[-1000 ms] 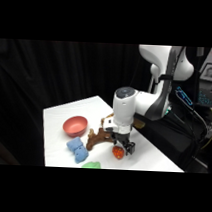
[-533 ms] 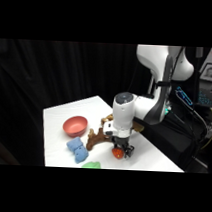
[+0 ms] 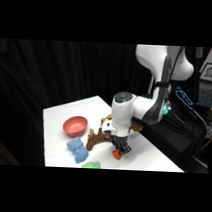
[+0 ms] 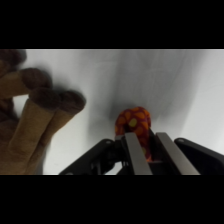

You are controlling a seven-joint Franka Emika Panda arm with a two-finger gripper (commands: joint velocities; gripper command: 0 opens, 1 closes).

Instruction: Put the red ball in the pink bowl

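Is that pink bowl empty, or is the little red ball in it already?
Empty. The pink bowl shows only its bare inside, while the red ball sits on the table between the claw's fingers.

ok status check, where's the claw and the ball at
Claw down at the table, shut on the red ball. Pink bowl sits empty across the table. Brown lumpy figure lies between ball and bowl.
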